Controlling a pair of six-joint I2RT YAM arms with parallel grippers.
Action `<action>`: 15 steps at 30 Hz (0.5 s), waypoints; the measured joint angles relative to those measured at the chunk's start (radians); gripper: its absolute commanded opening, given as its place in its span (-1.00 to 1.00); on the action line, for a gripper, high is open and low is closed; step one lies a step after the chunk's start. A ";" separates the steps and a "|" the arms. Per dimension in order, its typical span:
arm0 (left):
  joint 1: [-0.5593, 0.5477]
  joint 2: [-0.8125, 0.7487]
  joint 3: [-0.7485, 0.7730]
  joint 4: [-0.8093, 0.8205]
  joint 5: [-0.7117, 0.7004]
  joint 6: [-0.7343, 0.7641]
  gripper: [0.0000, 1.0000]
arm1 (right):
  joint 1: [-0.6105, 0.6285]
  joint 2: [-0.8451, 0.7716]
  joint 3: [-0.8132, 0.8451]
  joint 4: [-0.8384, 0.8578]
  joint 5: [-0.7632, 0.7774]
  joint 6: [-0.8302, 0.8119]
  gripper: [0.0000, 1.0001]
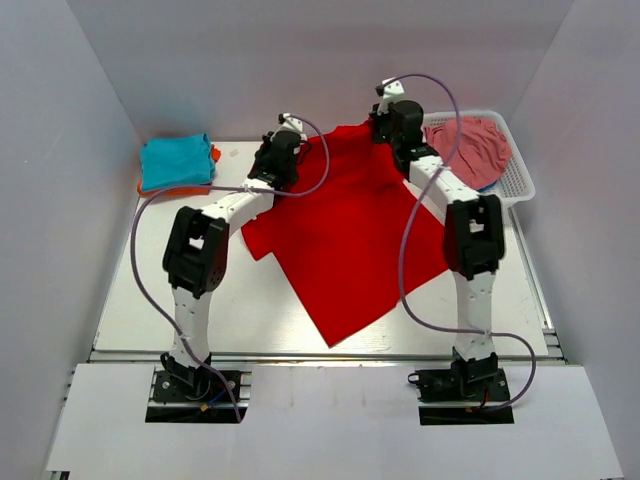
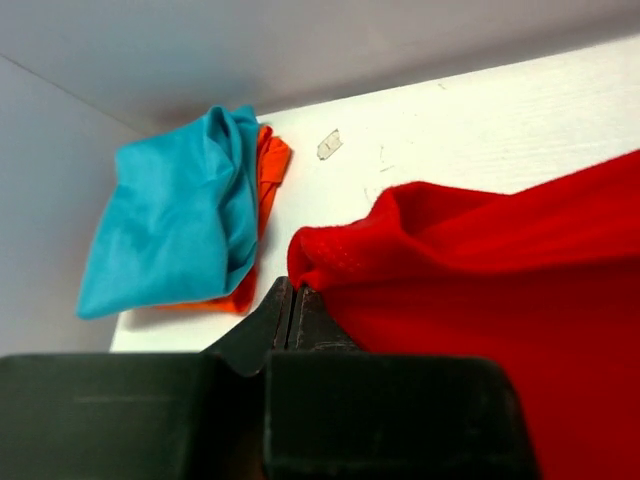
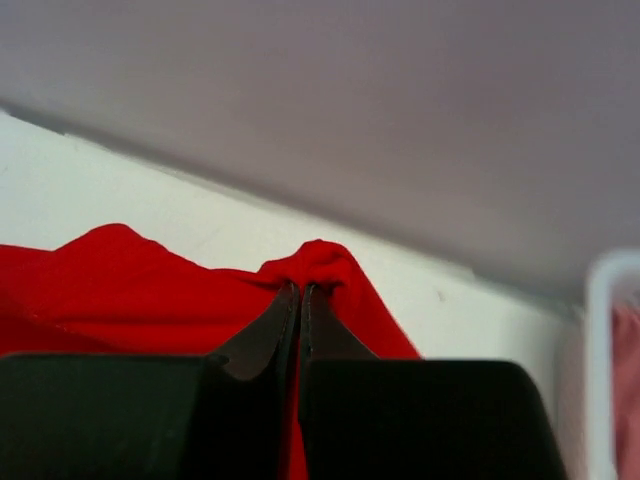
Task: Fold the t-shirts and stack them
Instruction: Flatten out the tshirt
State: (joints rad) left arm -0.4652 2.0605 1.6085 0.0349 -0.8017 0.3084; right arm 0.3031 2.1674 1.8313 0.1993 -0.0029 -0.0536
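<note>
Top external view puts me mid-fold: left tool [image 2: 293, 302] and right tool [image 3: 300, 297] are each clenched on a far corner of the bright red cloth t-shirt [image 1: 350, 240], which spreads nearward from them across the white counter [image 1: 150, 290]. Next, I'd release both corners.

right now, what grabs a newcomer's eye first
The bright red t-shirt lies spread centrally, its far edge pinched by the left gripper and right gripper. A folded teal t-shirt sits on an orange t-shirt at the far left; a white basket of pinkish cloth stands far right.
</note>
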 measured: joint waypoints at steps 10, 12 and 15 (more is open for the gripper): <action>0.125 0.291 0.298 -0.117 0.114 -0.082 0.99 | 0.000 0.445 0.265 0.293 -0.145 -0.065 0.22; 0.143 0.356 0.388 -0.164 0.127 -0.113 1.00 | -0.001 0.494 0.297 0.305 -0.162 -0.071 0.67; 0.159 0.415 0.483 -0.237 0.125 -0.159 1.00 | -0.001 0.502 0.301 0.294 -0.181 -0.082 0.81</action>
State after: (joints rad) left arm -0.3065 2.4752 2.0918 -0.2016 -0.6769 0.1490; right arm 0.3023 2.6694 2.1323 0.4934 -0.1841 -0.1356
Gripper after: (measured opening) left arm 0.997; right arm 0.889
